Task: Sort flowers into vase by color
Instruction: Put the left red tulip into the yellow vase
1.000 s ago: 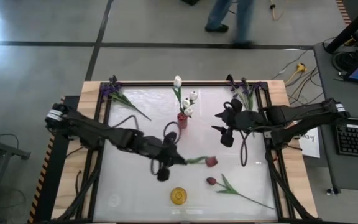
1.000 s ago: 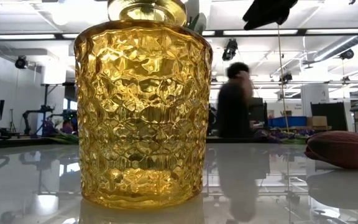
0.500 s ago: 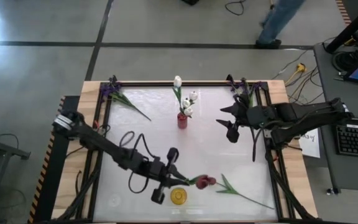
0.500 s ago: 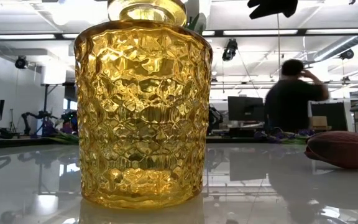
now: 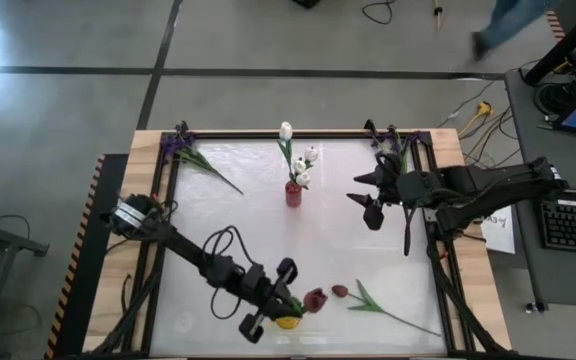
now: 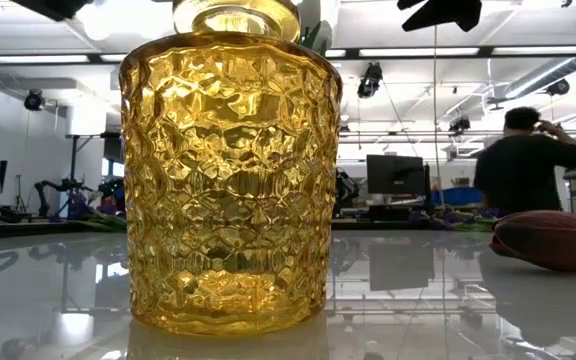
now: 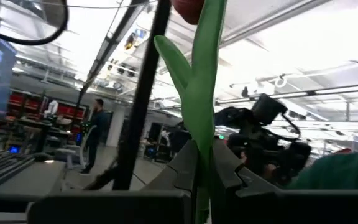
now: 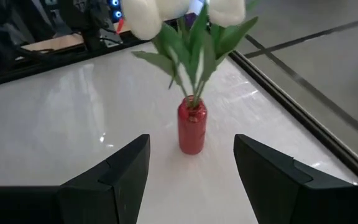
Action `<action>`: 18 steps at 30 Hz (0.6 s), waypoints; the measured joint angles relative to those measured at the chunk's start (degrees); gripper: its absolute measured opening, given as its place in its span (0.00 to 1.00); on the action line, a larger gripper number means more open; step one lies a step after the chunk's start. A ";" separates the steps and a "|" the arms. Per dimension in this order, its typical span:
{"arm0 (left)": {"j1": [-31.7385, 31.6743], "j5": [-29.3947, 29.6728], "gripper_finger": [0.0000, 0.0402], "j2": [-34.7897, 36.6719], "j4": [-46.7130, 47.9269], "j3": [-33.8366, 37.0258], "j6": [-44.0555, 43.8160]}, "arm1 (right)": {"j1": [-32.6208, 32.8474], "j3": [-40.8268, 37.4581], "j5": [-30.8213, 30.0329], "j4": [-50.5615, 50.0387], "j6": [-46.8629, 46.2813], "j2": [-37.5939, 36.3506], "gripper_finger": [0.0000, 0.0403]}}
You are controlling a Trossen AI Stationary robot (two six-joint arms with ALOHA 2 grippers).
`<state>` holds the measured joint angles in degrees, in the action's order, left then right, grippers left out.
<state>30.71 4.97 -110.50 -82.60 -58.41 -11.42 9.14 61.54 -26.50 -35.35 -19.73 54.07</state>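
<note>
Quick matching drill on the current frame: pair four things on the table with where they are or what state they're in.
Things:
1. white tulips
2. red tulip lying loose
3. left gripper
4. right gripper

States:
a. open, hovering near the red vase
b. standing in the red vase
c. flat on the table, near the right front
d. shut on a red tulip's stem, over the yellow vase

Pairs: 1-b, 2-c, 3-d, 4-a

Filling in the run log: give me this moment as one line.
left gripper: shut on red tulip, over yellow vase | right gripper: open, empty, facing red vase of white tulips
</note>
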 joint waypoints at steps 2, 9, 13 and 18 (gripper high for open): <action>0.70 -0.02 0.00 0.02 0.19 0.00 0.77 | 0.83 0.00 0.04 -0.02 -0.53 0.06 0.56; 1.17 0.77 0.00 -2.07 0.71 0.00 1.76 | 4.89 -0.02 -0.06 -0.43 -3.25 0.81 0.56; 1.17 1.11 0.00 -3.79 0.76 0.06 1.19 | 8.05 -0.04 0.07 -2.72 -4.84 1.26 0.56; 1.17 1.13 0.00 -4.28 0.19 0.83 0.52 | 11.60 -0.06 -0.06 -6.23 -9.20 1.28 0.56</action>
<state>31.88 6.10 -114.78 -82.42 -57.58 -10.90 20.74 61.48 -26.56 -41.58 -28.94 55.35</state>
